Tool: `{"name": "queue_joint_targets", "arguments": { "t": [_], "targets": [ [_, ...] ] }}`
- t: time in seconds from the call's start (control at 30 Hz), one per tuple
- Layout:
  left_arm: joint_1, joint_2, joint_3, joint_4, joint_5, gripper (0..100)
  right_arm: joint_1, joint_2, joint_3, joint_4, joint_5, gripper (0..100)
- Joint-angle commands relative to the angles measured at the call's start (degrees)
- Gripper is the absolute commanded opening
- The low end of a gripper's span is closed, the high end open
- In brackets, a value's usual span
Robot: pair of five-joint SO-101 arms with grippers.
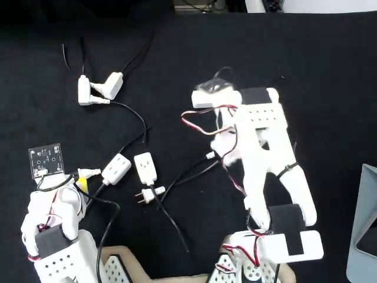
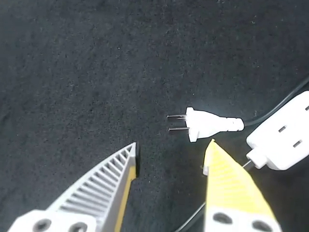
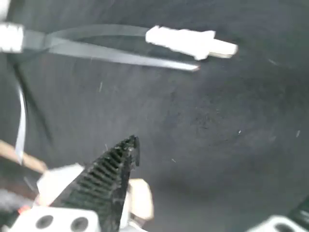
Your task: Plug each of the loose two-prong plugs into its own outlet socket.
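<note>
A white two-prong plug (image 2: 207,124) lies flat on the black table, prongs pointing away from a white outlet block (image 2: 285,135) right behind it. My left gripper (image 2: 172,145) hangs open just short of this plug, its yellow finger (image 2: 227,179) nearest the plug's body. From above, that plug (image 1: 88,173) sits beside the left outlet (image 1: 116,168). A second outlet (image 1: 145,168) lies next to it, with another loose plug (image 1: 147,196) just in front. My right gripper (image 1: 227,153) is open above a small white connector (image 3: 190,41) on black cables; its black finger (image 3: 118,164) shows.
Two more white outlet blocks (image 1: 97,88) lie joined at the back left with black cords. A small dark circuit board (image 1: 46,160) sits by the left arm. Black cords (image 1: 177,177) cross the middle of the table. A grey bin (image 1: 365,224) stands at the right edge.
</note>
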Motion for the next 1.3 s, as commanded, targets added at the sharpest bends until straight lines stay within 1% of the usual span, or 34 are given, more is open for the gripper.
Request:
{"name": "queue_joint_targets", "arguments": {
  "t": [0.0,0.1,0.23,0.33,0.43,0.57,0.7,0.87,1.1,1.17,1.27],
  "targets": [
    [-0.48,-0.44,-0.22,0.18,-0.09,23,0.26,-2.33,-2.68,3.96,17.49,51.2],
    [-0.31,-0.44,0.22,0.09,-0.09,23,0.35,-2.33,-2.68,3.78,23.91,51.2],
    [-0.31,-0.44,0.31,0.09,-0.09,23,0.35,-2.24,-2.68,0.44,30.95,51.1],
    [-0.22,-0.44,0.31,0.09,-0.09,23,0.00,-2.24,-2.51,-2.20,34.20,51.1],
    [-0.22,-0.44,0.31,0.09,-0.09,23,-0.70,-0.48,-2.51,-5.54,34.73,51.1],
    [-0.22,-0.44,0.31,0.09,-0.09,23,-1.49,6.37,-4.00,-8.35,34.73,51.1],
    [-0.22,-0.44,0.40,0.09,-0.09,23,-1.67,13.93,-7.69,-8.35,34.73,51.1],
    [-0.13,-0.44,0.40,0.09,-0.09,23,-1.67,18.42,-13.05,-8.35,34.73,51.1],
    [-0.13,-0.44,0.40,0.09,-0.09,23,-2.73,23.78,-14.11,-8.88,34.73,50.9],
    [-0.13,-0.44,0.40,0.09,-0.09,23,-2.73,25.19,-14.29,-9.93,34.73,47.9],
    [-0.13,-0.44,0.40,0.09,-0.09,23,-2.64,27.30,-14.37,-11.96,34.73,40.1]
  ]
}}
